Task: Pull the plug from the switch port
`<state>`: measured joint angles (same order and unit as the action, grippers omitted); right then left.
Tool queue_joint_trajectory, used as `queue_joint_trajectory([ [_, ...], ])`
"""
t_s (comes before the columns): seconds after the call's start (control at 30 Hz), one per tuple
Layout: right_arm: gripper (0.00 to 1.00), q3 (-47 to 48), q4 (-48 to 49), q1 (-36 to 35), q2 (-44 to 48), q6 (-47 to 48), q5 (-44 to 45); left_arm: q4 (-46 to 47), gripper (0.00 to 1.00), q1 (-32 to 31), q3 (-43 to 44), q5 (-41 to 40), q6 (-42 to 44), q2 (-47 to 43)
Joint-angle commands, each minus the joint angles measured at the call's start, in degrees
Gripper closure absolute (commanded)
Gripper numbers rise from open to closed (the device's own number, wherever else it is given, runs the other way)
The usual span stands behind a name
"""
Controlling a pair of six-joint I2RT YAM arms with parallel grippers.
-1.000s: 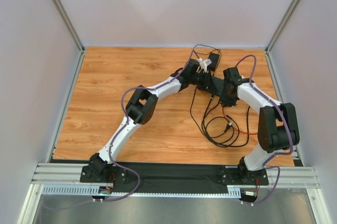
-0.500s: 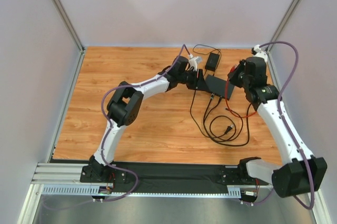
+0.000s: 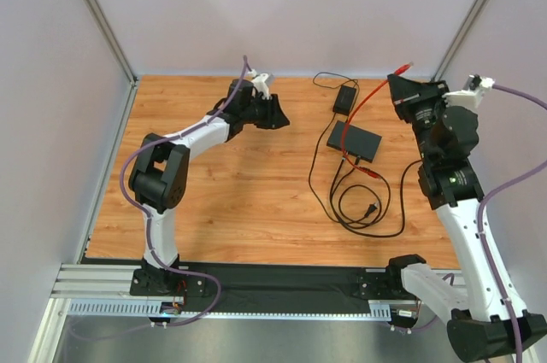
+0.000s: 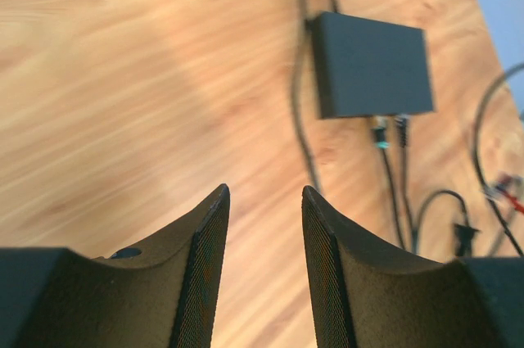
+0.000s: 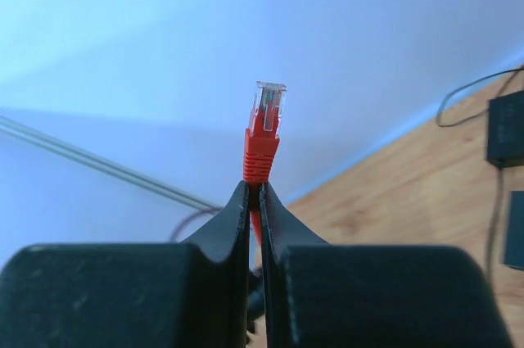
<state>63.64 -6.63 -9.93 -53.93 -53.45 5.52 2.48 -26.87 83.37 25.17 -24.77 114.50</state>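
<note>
On the counter (image 3: 214, 201), far and right of centre, the switch (image 3: 355, 141) is found unheld, the left gripper (image 4: 264, 191) jaws being released, so it may be dragged should the red cable (image 3: 373, 102) snag, its plug (image 5: 264, 119) being clenched aloft, clear of the port, in the right gripper (image 5: 255, 188) jaws.

I see a table (image 3: 214, 201) of warm wood grain with a slight sheen. The switch (image 4: 372, 65) is smooth matt black. The plug (image 5: 268, 101) is glossy clear plastic over a red moulded boot. The left end effector (image 4: 264, 201) has pads (image 4: 206, 274) of matt black, finely cross-hatched.
</note>
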Motion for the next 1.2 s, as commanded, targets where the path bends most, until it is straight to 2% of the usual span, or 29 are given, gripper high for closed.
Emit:
queue_joint_trajectory([
  [0.0, 1.0, -1.8, 7.3, 0.4, 2.1, -14.9, 8.4, 1.0, 0.51, 2.5, -1.7, -3.8, 3.7, -4.1],
  [0.13, 1.0, 2.7, -0.1, 0.4, -1.2, -26.0, 10.4, 0.4, 0.52, 3.9, -2.4, -6.7, 3.8, -4.4],
  [0.2, 1.0, 5.3, 0.2, 0.4, -2.9, -27.0, 8.6, -1.5, 0.52, 4.4, -2.9, -9.4, 3.5, -4.9],
  [0.27, 1.0, 6.7, -2.3, 0.5, -5.4, -34.0, 6.1, -2.2, 0.52, 4.6, -3.6, -13.6, 3.2, -6.2],
  [0.33, 1.0, 7.0, 0.5, 0.4, -7.0, -33.7, 5.3, -2.2, 0.52, 5.0, -5.3, -17.6, 3.3, -8.2],
  [0.47, 1.0, 13.1, -4.3, -1.7, -12.2, -30.8, 3.2, -0.9, 0.52, 5.5, -9.6, -25.0, 2.0, -12.6],
  [0.6, 1.0, 14.1, -7.2, -5.2, -17.0, -33.8, 1.3, 0.2, 0.51, 6.8, -15.5, -32.0, 0.8, -18.5],
  [0.7, 1.0, 14.2, -8.0, -8.3, -20.7, -36.0, 1.2, 1.3, 0.49, 7.9, -19.7, -40.3, 1.7, -23.7],
  [0.8, 1.0, 15.5, -8.1, -11.2, -25.8, -39.7, 0.1, 2.7, 0.46, 8.8, -23.2, -46.4, 2.7, -27.8],
  [0.93, 1.0, 20.8, -6.4, -14.8, -37.1, -43.0, -2.6, 3.5, 0.46, 10.2, -25.3, -49.4, 2.6, -30.1],
  [1.17, 0.99, 36.0, -4.3, -20.0, -56.8, -47.3, -6.7, 5.5, 0.45, 11.6, -29.8, -54.8, 1.7, -34.4],
])
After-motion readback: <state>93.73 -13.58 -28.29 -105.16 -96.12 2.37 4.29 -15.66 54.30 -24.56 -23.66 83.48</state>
